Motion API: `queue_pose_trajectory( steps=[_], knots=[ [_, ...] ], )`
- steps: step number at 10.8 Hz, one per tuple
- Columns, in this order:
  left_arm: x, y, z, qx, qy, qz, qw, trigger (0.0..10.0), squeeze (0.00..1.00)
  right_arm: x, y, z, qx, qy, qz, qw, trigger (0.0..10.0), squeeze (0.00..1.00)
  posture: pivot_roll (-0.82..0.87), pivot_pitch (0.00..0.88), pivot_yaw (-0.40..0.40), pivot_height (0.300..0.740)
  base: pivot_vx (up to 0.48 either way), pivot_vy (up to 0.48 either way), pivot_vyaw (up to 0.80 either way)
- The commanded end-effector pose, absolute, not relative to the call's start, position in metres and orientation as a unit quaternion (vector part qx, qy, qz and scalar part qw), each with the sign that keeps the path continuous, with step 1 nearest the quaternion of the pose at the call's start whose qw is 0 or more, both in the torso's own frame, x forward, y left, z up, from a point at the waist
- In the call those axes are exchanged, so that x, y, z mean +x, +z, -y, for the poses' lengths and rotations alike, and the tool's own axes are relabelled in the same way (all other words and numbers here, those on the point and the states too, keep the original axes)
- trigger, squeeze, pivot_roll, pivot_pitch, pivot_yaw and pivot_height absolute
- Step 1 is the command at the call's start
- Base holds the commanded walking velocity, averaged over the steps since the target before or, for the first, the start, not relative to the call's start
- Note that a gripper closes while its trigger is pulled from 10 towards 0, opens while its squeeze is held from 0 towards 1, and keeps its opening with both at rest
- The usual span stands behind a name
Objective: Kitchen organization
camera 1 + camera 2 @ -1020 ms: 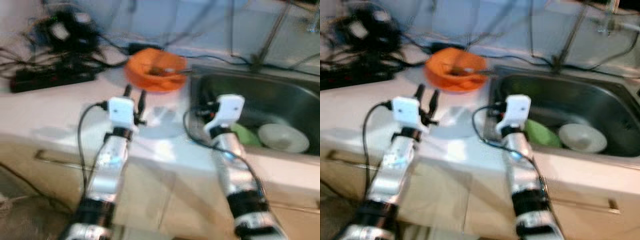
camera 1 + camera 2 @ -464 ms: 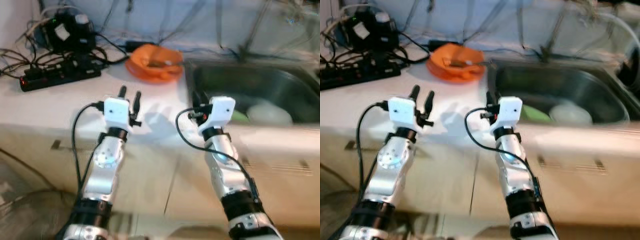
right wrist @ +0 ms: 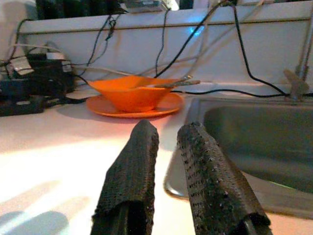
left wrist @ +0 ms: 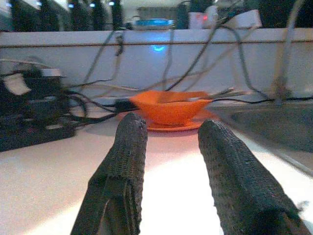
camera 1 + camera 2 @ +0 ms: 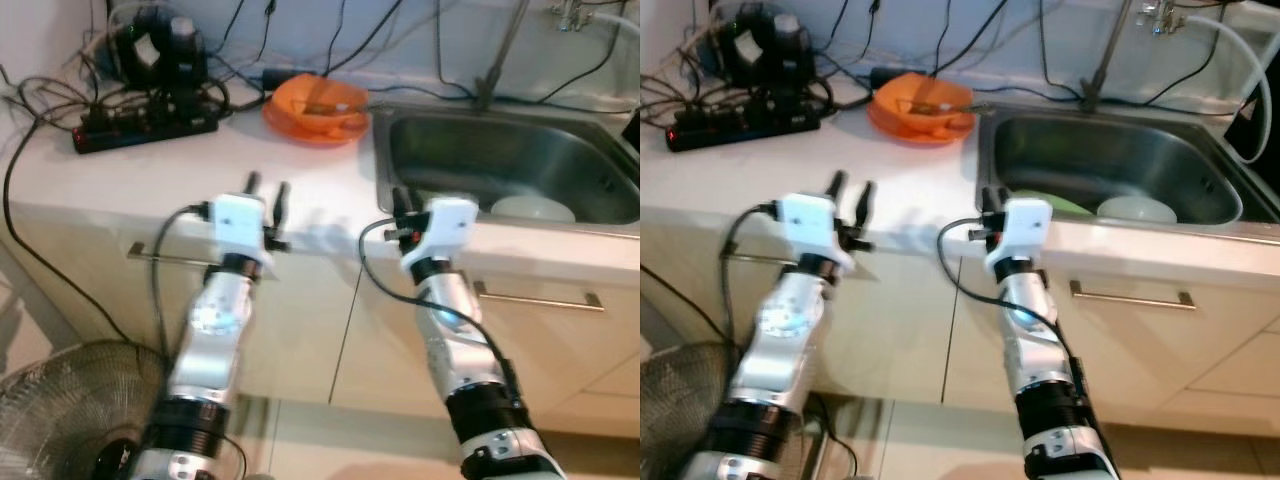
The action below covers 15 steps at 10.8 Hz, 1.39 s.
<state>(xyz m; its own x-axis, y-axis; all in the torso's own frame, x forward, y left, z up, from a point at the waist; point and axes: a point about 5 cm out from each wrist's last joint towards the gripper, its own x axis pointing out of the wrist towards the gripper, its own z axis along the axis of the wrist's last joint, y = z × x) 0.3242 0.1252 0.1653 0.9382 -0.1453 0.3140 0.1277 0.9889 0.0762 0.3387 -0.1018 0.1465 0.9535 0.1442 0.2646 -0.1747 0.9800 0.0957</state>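
The left claw [image 5: 266, 189] hovers spread over the bench [image 5: 130, 170]. The right claw [image 3: 166, 142], slightly parted and empty, hangs by the sink [image 5: 600, 205], facing the orange bowl [image 5: 315, 102].

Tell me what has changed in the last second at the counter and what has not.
The view has pulled back and down: the cabinet fronts and a floor fan now show, which points to camera motion, not moved things. Both pincers, left and right, still hover empty at the counter edge. The orange bowl on its plate and the dishes in the sink lie as before.
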Motion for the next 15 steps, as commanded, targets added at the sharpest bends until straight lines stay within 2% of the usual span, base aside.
queue_pose_trajectory(
  steps=[1,6,8,12,15],
  knots=[
    [0.3254,0.1678,-0.1192,0.021,-0.075,0.161,0.984,10.0,0.0,0.3397,0.1453,0.1079,0.058,0.072,0.125,0.988,10.0,0.0,0.22,0.033,-0.025,0.74,0.266,0.0,0.0],
    [0.3244,0.1652,-0.12,0.015,-0.068,0.157,0.985,10.0,0.0,0.339,0.1439,0.1051,0.039,0.089,0.122,0.988,10.0,0.0,0.22,0.029,-0.03,0.74,0.356,0.0,0.0],
    [0.3243,0.1656,-0.1192,0.016,-0.068,0.158,0.985,10.0,0.0,0.3378,0.1445,0.1028,0.035,0.095,0.126,0.987,10.0,0.0,0.22,0.029,-0.033,0.74,0.358,0.0,0.63],
    [0.3237,0.1666,-0.1204,0.018,-0.065,0.161,0.985,10.0,0.0,0.3391,0.1431,0.104,0.034,0.091,0.119,0.988,10.0,0.0,0.22,0.03,-0.03,0.74,0.36,0.0,0.0],
    [0.3242,0.1675,-0.1199,0.019,-0.066,0.162,0.984,10.0,0.0,0.3385,0.1437,0.1026,0.034,0.095,0.122,0.987,10.0,0.0,0.22,0.034,-0.032,0.74,0.363,0.0,0.34]
  ],
)
